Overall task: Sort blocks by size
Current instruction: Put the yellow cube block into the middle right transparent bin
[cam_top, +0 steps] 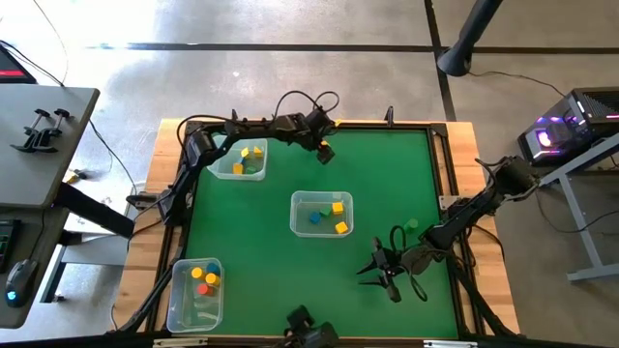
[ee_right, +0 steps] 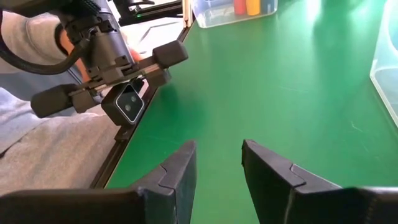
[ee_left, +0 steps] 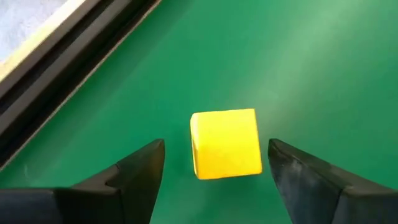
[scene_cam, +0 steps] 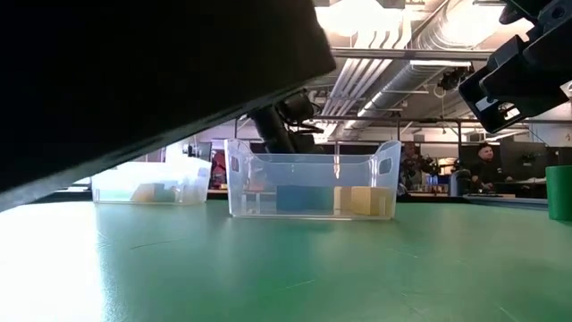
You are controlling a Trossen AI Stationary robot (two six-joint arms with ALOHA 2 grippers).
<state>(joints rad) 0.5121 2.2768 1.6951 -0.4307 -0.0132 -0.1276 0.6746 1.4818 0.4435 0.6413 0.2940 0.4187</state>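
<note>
Presently a yellow block (ee_left: 226, 144) sits between the fingers of the left claw (cam_top: 325, 151) at the far side of the green worktop (cam_top: 387, 174), close to the far edge rail; in the left wrist view the fingers stand wide apart on either side of the block with a gap on both sides, so nothing is clamped, and whether the block rests fully on the worktop cannot be told. Three clear bins already hold blocks: the far-left bin (cam_top: 221, 170) holds yellow pieces and what looks like a green one, the middle bin (cam_top: 298, 224) holds two yellow, a blue and a green, and the near-left bin (cam_top: 178, 311) holds orange, red, yellow and blue pieces. One green block (cam_top: 412, 225) stands loose on the worktop right of the middle bin, near the right arm. The right claw (cam_top: 389, 280) hangs over the near-right part of the worktop, fingers part-way apart with bare green surface between them, holding nothing. Judged from this layout, the sort is well advanced: most blocks are binned, and at least the yellow block at the left claw and the loose green one remain to be placed. Whether each bin's contents match in size cannot be confirmed.
</note>
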